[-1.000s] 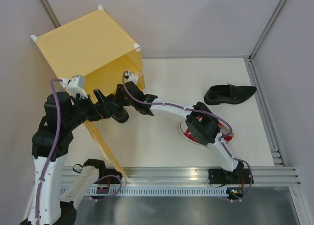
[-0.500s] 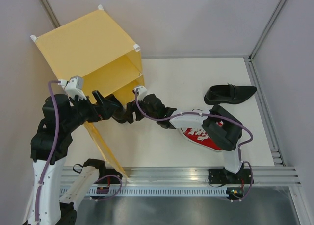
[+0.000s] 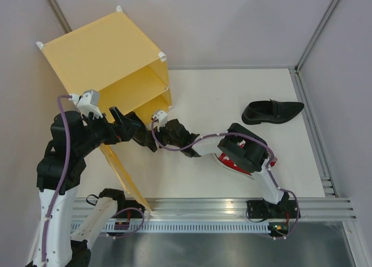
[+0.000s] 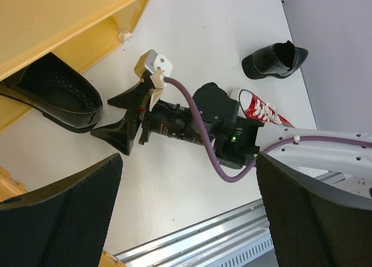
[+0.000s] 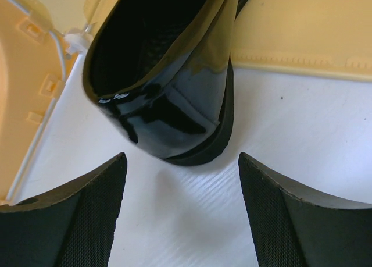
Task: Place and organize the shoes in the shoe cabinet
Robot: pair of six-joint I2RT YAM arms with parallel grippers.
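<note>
Close to the arms' bases, a red canvas sneaker with white laces (image 4: 258,110) lies on the white table (image 3: 232,86). Beyond it, the right gripper (image 5: 181,185) holds its fingers spread, empty, just behind the heel of a glossy black leather loafer (image 5: 163,104) whose toe sits inside the yellow-orange cube cabinet (image 3: 99,52). The left gripper (image 4: 187,180) is spread too. The leather looks stiff and slick, so pinching the heel collar seems surest.

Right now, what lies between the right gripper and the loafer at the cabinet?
Only bare table separates the right gripper from the loafer, per the right wrist view.
</note>
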